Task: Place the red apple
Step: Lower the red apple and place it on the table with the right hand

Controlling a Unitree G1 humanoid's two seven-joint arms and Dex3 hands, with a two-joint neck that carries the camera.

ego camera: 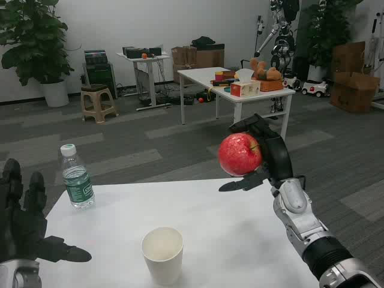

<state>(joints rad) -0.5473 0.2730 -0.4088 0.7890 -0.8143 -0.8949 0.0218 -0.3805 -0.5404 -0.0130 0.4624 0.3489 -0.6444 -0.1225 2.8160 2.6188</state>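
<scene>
A red apple (239,154) is held up in the air by my right hand (267,153), above the far right part of the white table (240,222). The black fingers wrap around its right side and underneath it. My left hand (24,225) hovers at the table's left edge with fingers spread and nothing in it.
A white paper cup (162,253) stands near the front middle of the table. A clear water bottle (77,178) with a green label stands at the far left corner. Beyond the table lie another cluttered white table (198,75), a stool (98,102), a plant and boxes.
</scene>
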